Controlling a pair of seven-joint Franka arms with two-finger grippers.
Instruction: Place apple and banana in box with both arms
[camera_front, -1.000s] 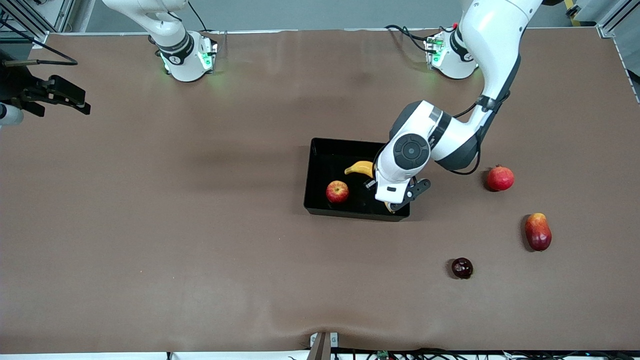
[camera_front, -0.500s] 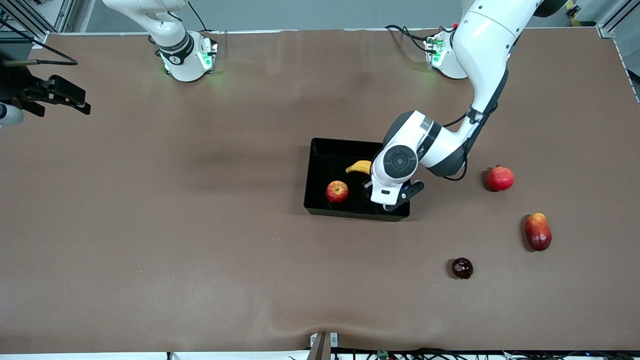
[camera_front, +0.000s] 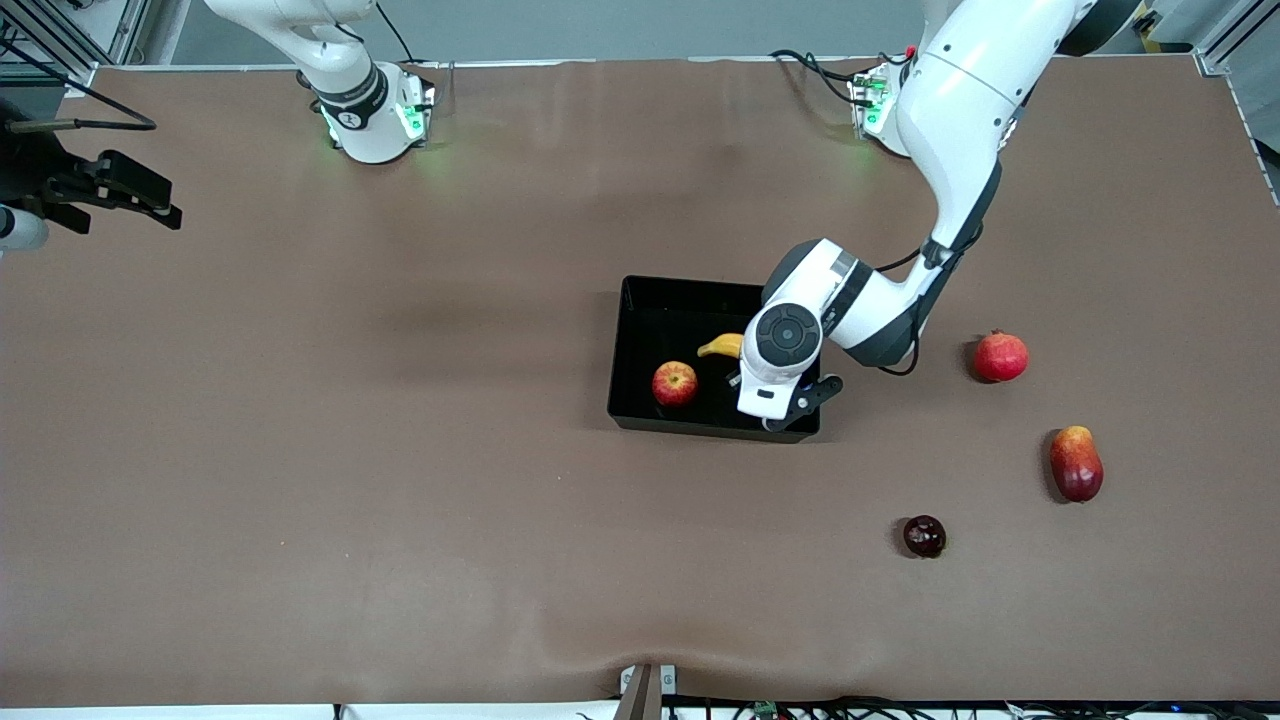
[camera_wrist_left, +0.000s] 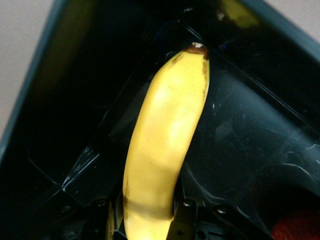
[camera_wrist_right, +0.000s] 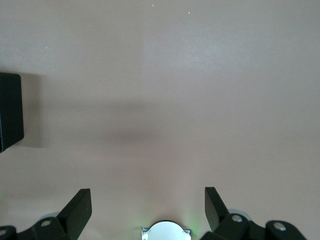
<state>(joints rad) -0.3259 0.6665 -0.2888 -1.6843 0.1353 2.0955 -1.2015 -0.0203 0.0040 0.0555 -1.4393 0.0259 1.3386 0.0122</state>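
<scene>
We see the left gripper (camera_front: 775, 405) low in the box (camera_front: 640, 300), fingers pinching the banana (camera_wrist_left: 165, 150) beside the apple (camera_front: 675, 383). The right gripper (camera_wrist_right: 145, 212) waits, fingers spread, over bare table (camera_wrist_right: 165, 90).

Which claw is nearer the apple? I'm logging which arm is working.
Left. The left claw is down in the box, holding the banana beside the apple. The right claw waits open over bare table at the right arm's end.

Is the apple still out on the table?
No, the apple sits inside the box, beside the banana held by the left gripper.
</scene>
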